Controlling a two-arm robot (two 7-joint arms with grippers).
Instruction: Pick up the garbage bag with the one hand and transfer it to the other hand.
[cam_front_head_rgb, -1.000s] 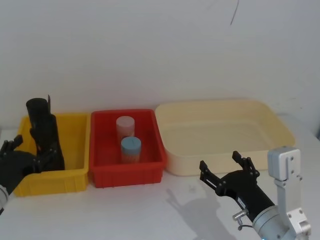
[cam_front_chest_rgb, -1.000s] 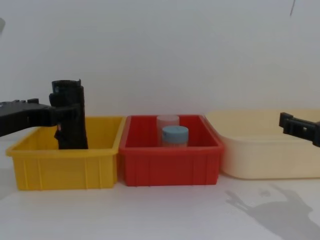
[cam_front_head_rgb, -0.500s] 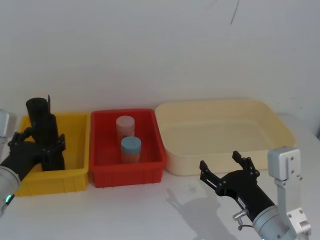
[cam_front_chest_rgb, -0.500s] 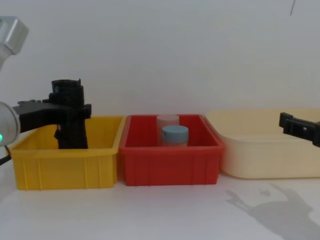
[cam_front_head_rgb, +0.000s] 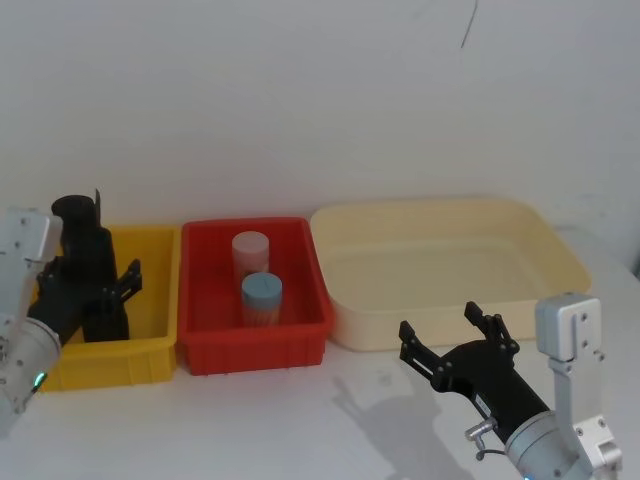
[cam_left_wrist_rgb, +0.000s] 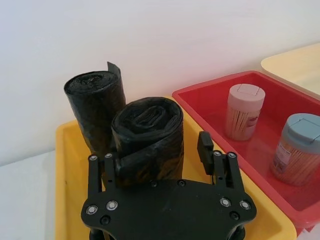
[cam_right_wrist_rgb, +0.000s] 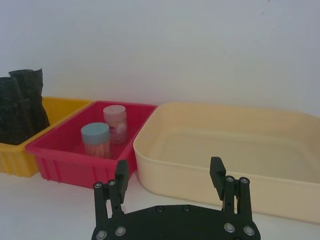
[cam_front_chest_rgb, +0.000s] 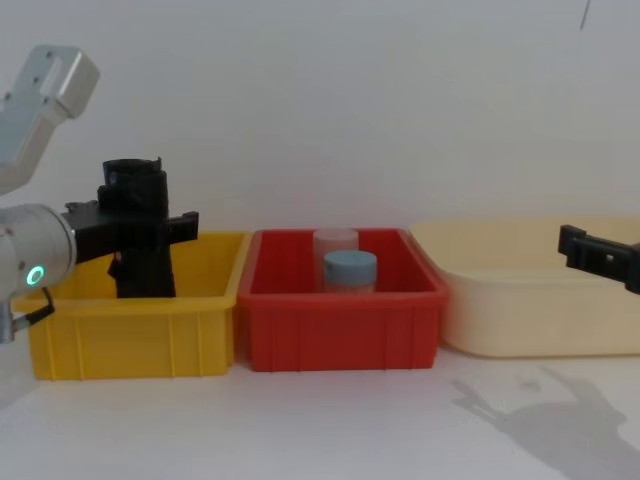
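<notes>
- My left tool (cam_left_wrist_rgb: 162, 155) stands wide, straddling the upright garbage bag (cam_left_wrist_rgb: 147, 131) in the yellow bin (cam_left_wrist_rgb: 64, 150), the bag's long axis vertical.
- My right tool (cam_front_head_rgb: 440, 322), also wide, hangs well apart to the right.

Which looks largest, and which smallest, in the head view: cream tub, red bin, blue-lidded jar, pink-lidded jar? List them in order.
1. cream tub
2. red bin
3. blue-lidded jar and pink-lidded jar: these look about alike. The blue-lidded one stands nearer the camera, so they are left unranked.
</notes>
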